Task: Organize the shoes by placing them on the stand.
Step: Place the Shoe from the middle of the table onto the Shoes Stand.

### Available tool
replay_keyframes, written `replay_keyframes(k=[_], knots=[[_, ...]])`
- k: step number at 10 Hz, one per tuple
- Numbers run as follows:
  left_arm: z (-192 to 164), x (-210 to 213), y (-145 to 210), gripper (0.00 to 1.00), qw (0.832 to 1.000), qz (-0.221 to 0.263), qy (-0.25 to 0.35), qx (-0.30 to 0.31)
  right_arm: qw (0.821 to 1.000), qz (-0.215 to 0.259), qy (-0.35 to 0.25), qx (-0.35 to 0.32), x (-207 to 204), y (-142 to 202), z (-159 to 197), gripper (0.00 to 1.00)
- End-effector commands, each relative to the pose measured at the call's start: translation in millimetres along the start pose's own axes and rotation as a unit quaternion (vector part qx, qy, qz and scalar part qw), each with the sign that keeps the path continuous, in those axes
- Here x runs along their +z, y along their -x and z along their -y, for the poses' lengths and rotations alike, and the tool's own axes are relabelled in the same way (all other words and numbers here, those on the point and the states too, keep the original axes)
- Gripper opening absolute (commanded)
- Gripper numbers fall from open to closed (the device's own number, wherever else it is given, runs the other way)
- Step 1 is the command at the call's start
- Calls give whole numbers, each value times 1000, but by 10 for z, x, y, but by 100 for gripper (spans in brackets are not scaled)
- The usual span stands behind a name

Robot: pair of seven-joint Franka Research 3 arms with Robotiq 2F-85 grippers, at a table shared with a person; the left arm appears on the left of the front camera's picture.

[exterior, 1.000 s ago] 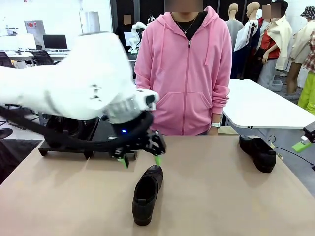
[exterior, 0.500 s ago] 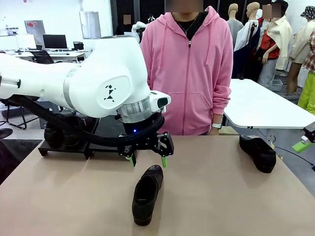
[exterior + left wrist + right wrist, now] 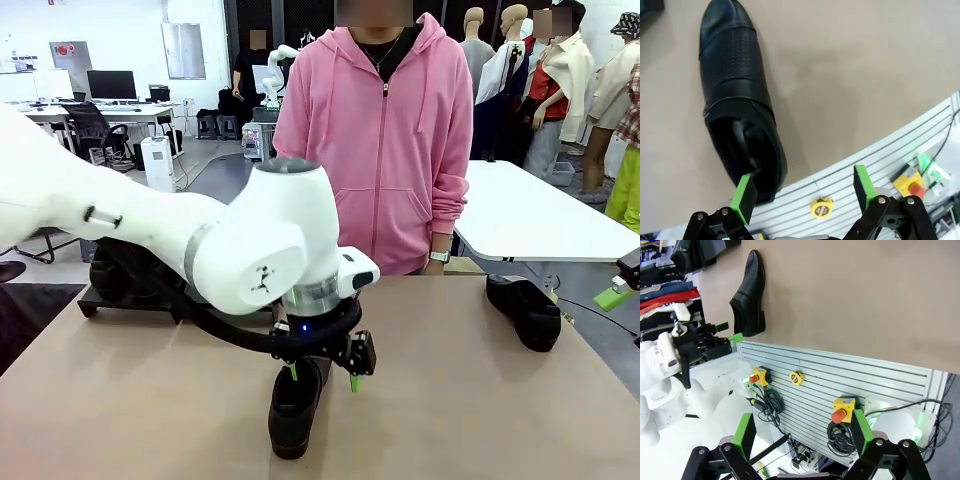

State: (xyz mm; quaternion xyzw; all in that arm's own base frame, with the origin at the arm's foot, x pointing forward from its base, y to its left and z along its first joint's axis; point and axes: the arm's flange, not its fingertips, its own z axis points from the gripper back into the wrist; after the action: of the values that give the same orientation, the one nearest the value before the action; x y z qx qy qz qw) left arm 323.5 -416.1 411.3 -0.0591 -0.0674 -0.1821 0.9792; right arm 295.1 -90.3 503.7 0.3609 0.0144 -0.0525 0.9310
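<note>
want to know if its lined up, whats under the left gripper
A black shoe lies on the table below the open left gripper, a little off to one side of it. In the front view the gripper covers the shoe's far end; its sole is hidden.

Robotics lab in an open, office-like room. I look across a tan table where my white left arm reaches in, with the left gripper at its end. A person stands at the far side. Behind them, to the left, are a desk with a monitor, an office chair and a white wall. A second, white table stands to the right. From my right wrist camera, a slotted metal panel runs below the table's near edge. It carries a yellow box with a red stop button, coiled black cables and a yellow tape measure.
</note>
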Motion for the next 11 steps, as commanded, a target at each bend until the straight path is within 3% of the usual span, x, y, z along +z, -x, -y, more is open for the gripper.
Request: replay_keyframes(k=[1, 5, 6, 7, 11], knots=[[-44, -125, -81, 100, 1000, -4, -9, 14, 1000, 3, -14, -10, 9, 2, -44, 100], [-143, -544, -124, 100, 998, 17, -44, 33, 1000, 3, -14, -10, 9, 2, -44, 100], [-155, -564, -141, 56, 998, 22, -51, 36, 1000, 3, -14, -10, 9, 2, -44, 100], [-170, -558, -137, 0, 998, 27, -58, 29, 1000, 3, -14, -10, 9, 2, -44, 100], [-180, -588, -148, 0, 998, 27, -57, 26, 1000, 3, -14, -10, 9, 2, -44, 100]])
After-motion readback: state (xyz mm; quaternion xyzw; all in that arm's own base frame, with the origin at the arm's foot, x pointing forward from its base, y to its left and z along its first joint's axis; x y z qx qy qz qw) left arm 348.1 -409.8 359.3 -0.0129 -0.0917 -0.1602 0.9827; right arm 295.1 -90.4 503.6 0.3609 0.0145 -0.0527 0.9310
